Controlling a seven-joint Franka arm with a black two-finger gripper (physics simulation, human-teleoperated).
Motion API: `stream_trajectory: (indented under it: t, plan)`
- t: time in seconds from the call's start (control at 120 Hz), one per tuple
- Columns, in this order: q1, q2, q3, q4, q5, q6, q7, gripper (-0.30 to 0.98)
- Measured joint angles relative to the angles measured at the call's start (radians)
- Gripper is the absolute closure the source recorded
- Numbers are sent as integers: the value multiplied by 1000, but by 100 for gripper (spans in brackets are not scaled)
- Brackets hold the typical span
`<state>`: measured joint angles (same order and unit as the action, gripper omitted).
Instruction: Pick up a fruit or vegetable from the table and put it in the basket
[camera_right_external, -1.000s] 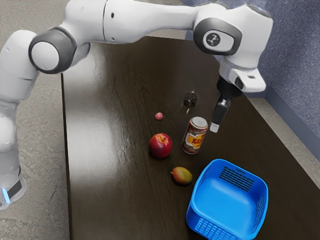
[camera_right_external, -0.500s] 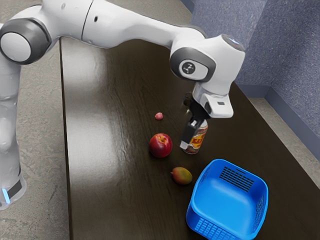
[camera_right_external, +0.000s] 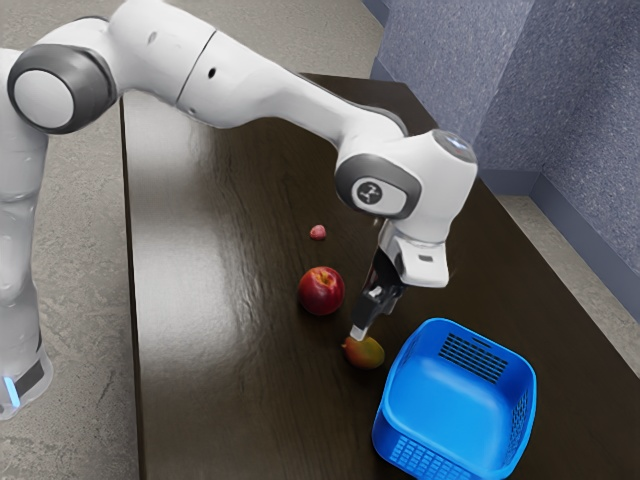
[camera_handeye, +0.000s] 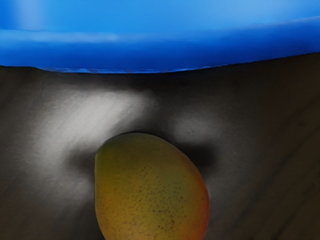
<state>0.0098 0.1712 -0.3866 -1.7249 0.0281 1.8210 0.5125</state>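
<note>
In the exterior view my gripper (camera_right_external: 362, 329) points down at the mango (camera_right_external: 364, 352), its tip just over the fruit's upper edge. Whether the gripper is open or shut I cannot make out. The mango (camera_handeye: 151, 192), green-yellow with a red side, lies under my hand in the wrist view, with dark shadows on both sides of it. A blue basket (camera_right_external: 455, 400) stands beside the mango, toward the exterior view's right. The red apple (camera_right_external: 321, 291) rests on the table, toward the exterior view's left of the gripper.
A small pink fruit-like thing (camera_right_external: 318, 232) lies on the dark table (camera_right_external: 230, 380) beyond the apple. My hand and arm cover the spot where the can stood. In the wrist view, the basket's blue wall (camera_handeye: 150, 52) is close to the mango.
My hand has moved from beside the can toward the exterior view's left and lower edge, passing in front of the can, and now is at the mango. The apple, mango and basket have stayed put.
</note>
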Motion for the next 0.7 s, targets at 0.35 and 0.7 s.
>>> stream_trajectory:
  t: [0.35,0.7]
  plan:
    - [0,9,6,-76,-3,84,53,0]
    - [0,38,6,-104,-17,151,83,0]
